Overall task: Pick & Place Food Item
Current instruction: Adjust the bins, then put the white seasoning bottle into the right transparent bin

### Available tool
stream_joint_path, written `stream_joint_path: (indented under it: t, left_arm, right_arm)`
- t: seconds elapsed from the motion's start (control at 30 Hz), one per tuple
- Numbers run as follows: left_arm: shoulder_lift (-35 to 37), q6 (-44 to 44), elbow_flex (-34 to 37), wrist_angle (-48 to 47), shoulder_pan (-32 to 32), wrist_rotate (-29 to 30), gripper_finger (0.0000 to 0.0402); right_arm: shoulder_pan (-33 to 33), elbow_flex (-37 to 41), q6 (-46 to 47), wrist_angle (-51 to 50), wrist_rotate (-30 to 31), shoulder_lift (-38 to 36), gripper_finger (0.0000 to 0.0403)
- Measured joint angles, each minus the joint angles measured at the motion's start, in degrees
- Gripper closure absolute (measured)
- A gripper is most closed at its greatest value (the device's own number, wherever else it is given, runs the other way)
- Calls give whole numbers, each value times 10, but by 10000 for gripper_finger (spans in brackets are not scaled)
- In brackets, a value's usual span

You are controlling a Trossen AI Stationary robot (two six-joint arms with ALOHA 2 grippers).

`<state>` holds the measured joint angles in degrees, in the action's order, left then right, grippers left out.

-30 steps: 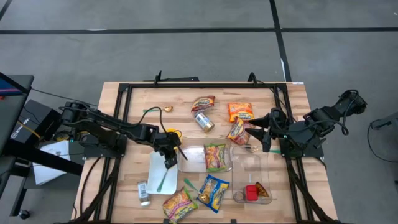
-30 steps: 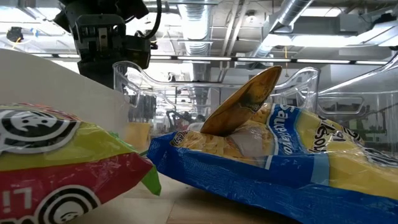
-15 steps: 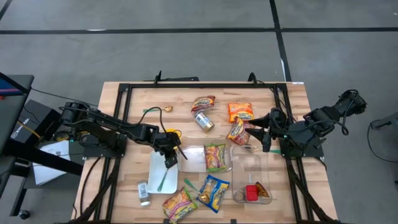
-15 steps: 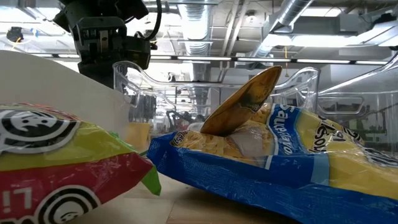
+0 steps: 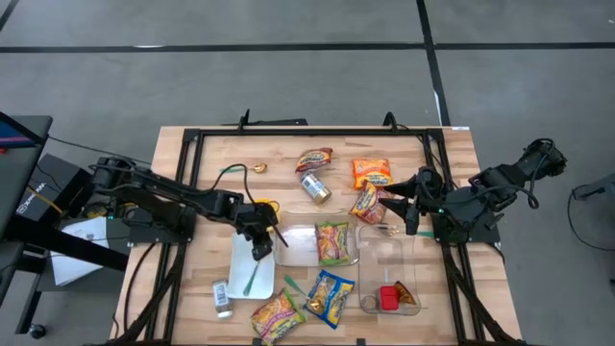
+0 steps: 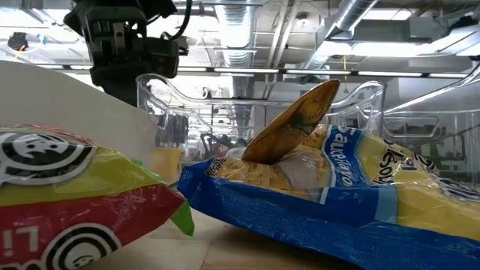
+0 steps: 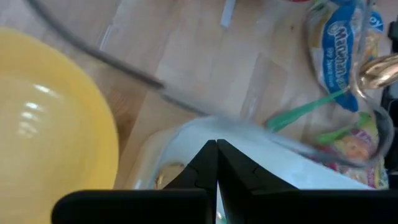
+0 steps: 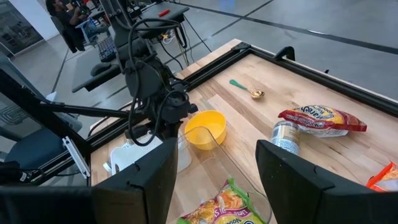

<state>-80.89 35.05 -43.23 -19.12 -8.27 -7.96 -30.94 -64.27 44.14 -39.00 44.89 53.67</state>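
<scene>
From above, the left gripper (image 5: 258, 247) hangs over the upper end of a white tray (image 5: 239, 279), its fingers pressed together with nothing between them. The right gripper (image 5: 408, 205) waits at the table's right edge, just beside an orange snack bag (image 5: 366, 203), fingers parted and empty. A noodle packet (image 5: 333, 242) lies flat in a clear container (image 5: 298, 248) at mid-table; it is green and yellow with a crinkled film. A yellow bowl (image 5: 268, 206) sits just above the left gripper.

At table height, the left gripper (image 6: 112, 56) hangs behind a white tray wall (image 6: 67, 94). A blue snack bag (image 6: 352, 199) and a red-and-green packet (image 6: 67, 195) fill the foreground.

In the left wrist view, the dark fingertips (image 7: 214, 163) meet in a closed point over the white tray (image 7: 273, 168), with the yellow bowl (image 7: 50, 124) alongside.

In the right wrist view, the two fingers (image 8: 137, 186) stand apart, gripping nothing; the noodle packet (image 8: 217, 208) shows between them, with a can (image 8: 286, 135) beyond.
</scene>
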Motion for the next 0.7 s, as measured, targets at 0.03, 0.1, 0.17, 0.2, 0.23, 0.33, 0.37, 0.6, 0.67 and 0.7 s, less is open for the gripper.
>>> stream_joint_path:
  t: [0.03,0.1,0.17,0.2,0.23,0.33,0.37,0.6,0.67,0.7]
  left_arm:
    - [4,0,0,2,0,0,401]
    - [15,0,0,-12,0,1,401]
    - [27,-1,0,-28,1,0,401]
    - [35,-1,0,-38,1,0,401]
    - [46,-1,0,-49,1,0,401]
    - [85,-2,0,-60,2,0,401]
    - [103,-1,0,-60,2,1,401]
    - [239,-7,0,59,4,76,401]
    - [275,-28,0,107,5,109,401]
    - [292,-40,0,133,5,127,401]
  right_arm:
    - [0,0,0,0,0,0,192]
    - [0,0,0,0,0,0,192]
    - [0,0,0,0,0,0,192]
    - [0,0,0,0,0,0,192]
    - [0,0,0,0,0,0,192]
    - [0,0,0,0,0,0,192]
    - [0,0,0,0,0,0,192]
    - [0,0,0,4,0,0,192]
    - [0,0,-1,4,0,0,192]
    - [0,0,-1,4,0,0,192]
